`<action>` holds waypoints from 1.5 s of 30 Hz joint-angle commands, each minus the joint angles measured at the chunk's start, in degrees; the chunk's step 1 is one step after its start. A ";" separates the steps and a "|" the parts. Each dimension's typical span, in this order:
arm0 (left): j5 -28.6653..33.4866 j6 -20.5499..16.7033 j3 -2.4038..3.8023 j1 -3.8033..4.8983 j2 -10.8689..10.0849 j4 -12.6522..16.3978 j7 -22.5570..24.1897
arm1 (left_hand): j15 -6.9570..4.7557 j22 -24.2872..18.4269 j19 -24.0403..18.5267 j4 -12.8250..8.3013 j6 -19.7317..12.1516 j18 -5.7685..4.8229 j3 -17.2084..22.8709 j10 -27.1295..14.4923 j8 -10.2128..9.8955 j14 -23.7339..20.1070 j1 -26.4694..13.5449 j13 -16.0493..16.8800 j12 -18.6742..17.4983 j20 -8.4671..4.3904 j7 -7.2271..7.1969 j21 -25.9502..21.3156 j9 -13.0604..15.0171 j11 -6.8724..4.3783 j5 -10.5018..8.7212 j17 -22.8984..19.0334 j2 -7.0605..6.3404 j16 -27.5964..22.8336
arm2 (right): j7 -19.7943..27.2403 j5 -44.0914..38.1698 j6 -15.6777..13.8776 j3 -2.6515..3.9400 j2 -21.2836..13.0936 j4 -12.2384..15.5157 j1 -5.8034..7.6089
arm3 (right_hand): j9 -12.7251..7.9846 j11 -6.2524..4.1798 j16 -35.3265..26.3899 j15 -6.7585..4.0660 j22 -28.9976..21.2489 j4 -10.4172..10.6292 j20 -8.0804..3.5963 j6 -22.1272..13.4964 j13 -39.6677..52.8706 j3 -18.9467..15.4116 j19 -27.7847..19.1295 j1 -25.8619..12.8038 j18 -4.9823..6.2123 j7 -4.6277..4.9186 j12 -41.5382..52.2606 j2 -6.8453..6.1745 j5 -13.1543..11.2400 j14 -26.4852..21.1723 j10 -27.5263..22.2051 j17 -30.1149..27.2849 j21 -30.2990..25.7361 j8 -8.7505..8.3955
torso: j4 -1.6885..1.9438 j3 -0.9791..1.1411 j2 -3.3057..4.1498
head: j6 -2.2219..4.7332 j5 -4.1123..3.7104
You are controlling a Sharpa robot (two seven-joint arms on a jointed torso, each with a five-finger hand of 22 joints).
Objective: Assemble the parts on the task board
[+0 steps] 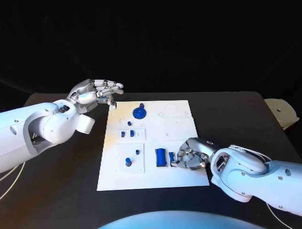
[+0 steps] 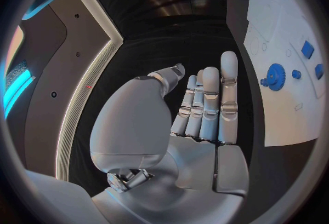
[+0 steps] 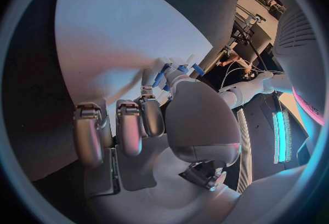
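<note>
The white task board lies in the middle of the black table. On it are a blue gear, small blue parts below the gear, two blue pegs and a blue block. My right hand hovers over the board's near right part, fingers curled, thumb and a finger pinching a narrow blue part beside the block. That blue part also appears at the fingertips in the right wrist view. My left hand hovers off the board's far left corner, fingers apart and empty. The gear lies beyond the left hand's fingers.
A beige object sits at the table's right edge. Bare black table stretches on both sides of the board. The board's far right part holds only shallow outlines.
</note>
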 commanded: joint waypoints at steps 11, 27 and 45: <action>0.44 0.72 -0.05 0.02 0.49 -0.35 0.46 | 0.11 -0.07 0.26 0.28 -0.30 0.80 -0.06 -0.29 -0.23 -0.30 0.05 -0.06 0.16 0.07 0.07 -0.20 -0.08 -0.11 -0.30 -0.05 0.44 0.38 | 18.48 19.12 -11.82 0.11 -2.70 -0.59 1.42 | -0.89 0.46 -0.31 0.29 15.06 0.21 -0.18 -2.19 9.30 -1.43 5.99 1.06 -0.82 0.85 -1.26 0.47 2.06 5.56 1.49 12.72 0.31 -1.47 | -0.02 -0.17 -0.35 | 0.76 -0.28; 7.71 -7.80 -0.86 -1.60 5.14 -6.25 7.35 | -0.03 -0.27 0.30 0.40 -0.06 0.82 -0.08 0.52 -0.08 -0.44 0.22 0.05 0.82 0.01 -0.27 -0.46 -0.02 -0.41 -0.30 -0.21 0.71 0.39 | 40.95 60.35 -9.11 0.41 4.43 -21.47 7.33 | -1.43 3.75 -14.74 3.23 2.95 -0.18 2.57 -9.38 -8.64 -0.33 -7.15 11.21 5.86 4.45 -36.87 1.33 1.92 -2.70 -18.43 -7.85 -36.78 -4.39 | -0.68 -1.95 -4.09 | 5.75 -1.83; 9.56 -10.99 -0.72 -3.83 13.33 -17.74 8.70 | -2.37 -38.00 -66.14 -4.98 -51.10 -9.73 -31.31 -57.03 -14.18 -61.12 -23.04 -8.87 -21.27 -7.17 -10.83 -37.84 -18.47 -7.08 -3.67 -26.47 10.93 -65.83 | 44.55 69.58 -6.56 1.40 15.10 -38.67 8.42 | -41.22 1.08 -89.14 4.62 -74.94 -16.43 -1.86 -60.97 -74.95 -12.56 -43.27 -11.02 -0.82 -2.89 -77.98 8.76 -10.05 -83.93 -42.23 -74.94 -89.69 -19.74 | -0.64 -1.62 -5.66 | 10.63 -0.62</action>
